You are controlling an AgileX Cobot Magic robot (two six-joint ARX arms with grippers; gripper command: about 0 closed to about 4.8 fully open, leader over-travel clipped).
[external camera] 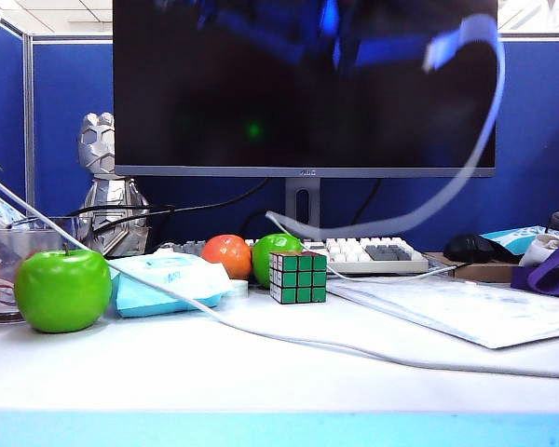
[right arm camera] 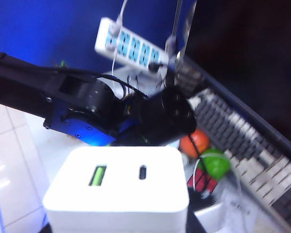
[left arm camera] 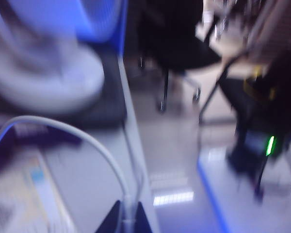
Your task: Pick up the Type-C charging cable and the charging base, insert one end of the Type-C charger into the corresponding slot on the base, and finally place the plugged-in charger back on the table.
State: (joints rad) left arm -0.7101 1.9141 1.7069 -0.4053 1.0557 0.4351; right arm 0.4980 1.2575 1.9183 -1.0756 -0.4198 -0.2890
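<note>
My left pincer is clamped on the cable at the bottom edge of its blurred wrist view. My right pincer, itself out of sight, grips the base, whose slot faces the camera. In the exterior view, the cable arcs blurred in front of the monitor, above the surface and cube.

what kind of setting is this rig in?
Looks like an office cubicle desk. A monitor stands over a keyboard and mouse, with blue partition panels behind. The left wrist view, though blurred, shows an office chair on a tiled floor.
</note>
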